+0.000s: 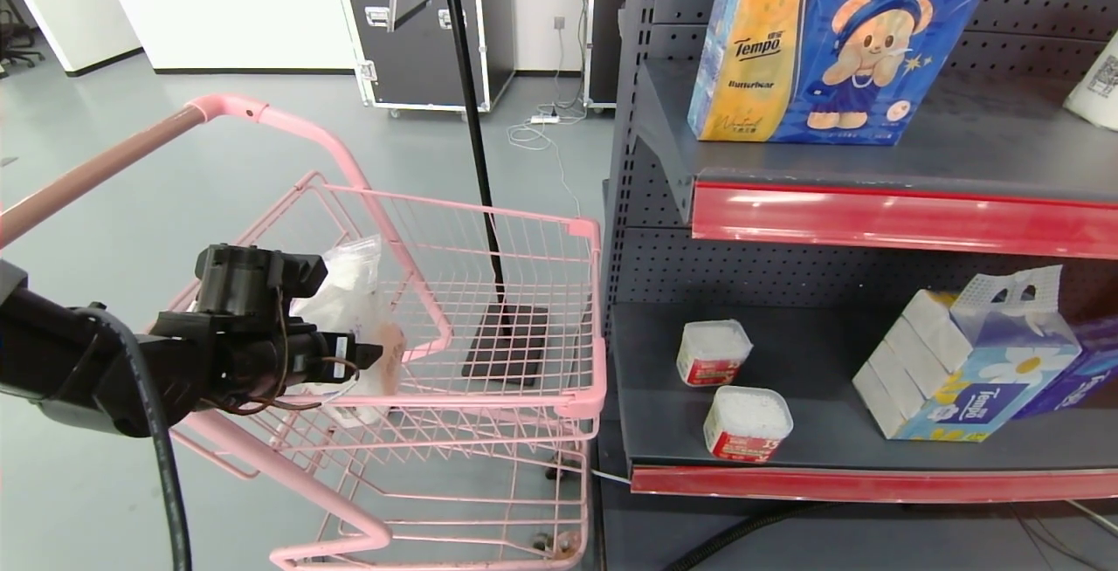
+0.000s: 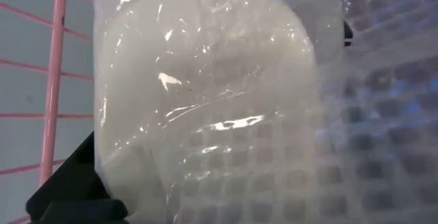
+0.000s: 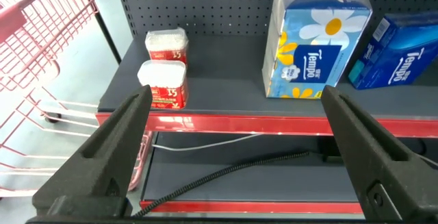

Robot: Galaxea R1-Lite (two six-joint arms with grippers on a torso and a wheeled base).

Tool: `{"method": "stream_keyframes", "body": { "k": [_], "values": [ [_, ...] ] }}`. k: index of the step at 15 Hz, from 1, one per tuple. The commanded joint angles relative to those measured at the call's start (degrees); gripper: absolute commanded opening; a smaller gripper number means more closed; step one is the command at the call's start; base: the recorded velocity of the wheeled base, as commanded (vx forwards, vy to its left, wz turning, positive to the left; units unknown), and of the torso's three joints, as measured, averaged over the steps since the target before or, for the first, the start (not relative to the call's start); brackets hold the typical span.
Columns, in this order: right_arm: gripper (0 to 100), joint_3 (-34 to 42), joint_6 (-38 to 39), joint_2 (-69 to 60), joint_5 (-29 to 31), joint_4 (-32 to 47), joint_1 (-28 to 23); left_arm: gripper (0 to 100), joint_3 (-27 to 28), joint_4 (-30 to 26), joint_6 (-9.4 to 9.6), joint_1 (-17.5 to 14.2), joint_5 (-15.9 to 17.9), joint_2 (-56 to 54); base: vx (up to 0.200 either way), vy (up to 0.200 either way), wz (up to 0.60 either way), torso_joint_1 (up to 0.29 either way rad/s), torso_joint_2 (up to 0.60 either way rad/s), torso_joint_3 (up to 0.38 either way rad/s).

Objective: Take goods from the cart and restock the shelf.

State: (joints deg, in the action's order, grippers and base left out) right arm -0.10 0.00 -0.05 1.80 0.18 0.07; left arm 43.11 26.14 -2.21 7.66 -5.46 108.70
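Note:
My left gripper (image 1: 354,353) is inside the pink cart (image 1: 515,396), open against a clear plastic bag (image 1: 349,292) of white goods, near the cart's rim. In the left wrist view the bag (image 2: 205,101) presses close, with one dark finger (image 2: 75,190) beside it and a pink cart bar (image 2: 55,80) behind. My right gripper (image 3: 236,97) is open and holds nothing, facing the lower shelf's red lip (image 3: 274,125). On the lower shelf (image 1: 821,379) stand two white tubs (image 1: 714,351) (image 1: 748,423) and a tissue pack (image 1: 969,361).
A large tissue pack (image 1: 830,38) stands on the upper shelf. A dark blue pack (image 1: 1083,370) sits at the lower shelf's right end. A black pole on a flat base (image 1: 476,161) stands behind the cart. Bare shelf lies between the tubs (image 3: 163,83) and the tissue pack (image 3: 318,42).

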Motion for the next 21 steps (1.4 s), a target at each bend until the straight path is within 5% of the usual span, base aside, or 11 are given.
{"method": "stream_keyframes", "body": {
  "k": [1, 5, 13, 14, 21],
  "values": [
    [100, 0.01, 0.00, 0.05, -0.05, -0.01, 0.01, 100, 2.07, 1.11, -0.69, -0.01, 0.01, 2.30, 0.000, 0.000, 0.00, 0.000, 0.00, 0.000],
    [100, 0.01, 0.00, 0.05, -0.05, -0.01, 0.01, 100, 2.07, 1.81, -1.48, -0.01, -0.16, 3.09, 0.000, 0.000, 0.00, 0.000, 0.00, 0.000],
    [100, 0.01, 0.00, 0.05, -0.05, -0.01, 0.01, 100, -0.92, 11.74, -2.01, -0.01, -2.80, 5.55, 0.000, 0.000, 0.00, 0.000, 0.00, 0.000],
    [100, 0.10, 0.00, 0.05, -0.05, -0.01, 0.01, 0, -1.62, 12.36, -1.92, -0.01, -2.71, 5.47, 0.000, 0.000, 0.00, 0.000, 0.00, 0.000],
    [100, 0.01, -0.09, 0.05, -0.05, -0.01, 0.01, 0, -1.27, 17.98, -1.75, -0.10, -2.89, 5.20, 0.000, 0.000, 0.00, 0.000, 0.00, 0.000]
  ]
}}
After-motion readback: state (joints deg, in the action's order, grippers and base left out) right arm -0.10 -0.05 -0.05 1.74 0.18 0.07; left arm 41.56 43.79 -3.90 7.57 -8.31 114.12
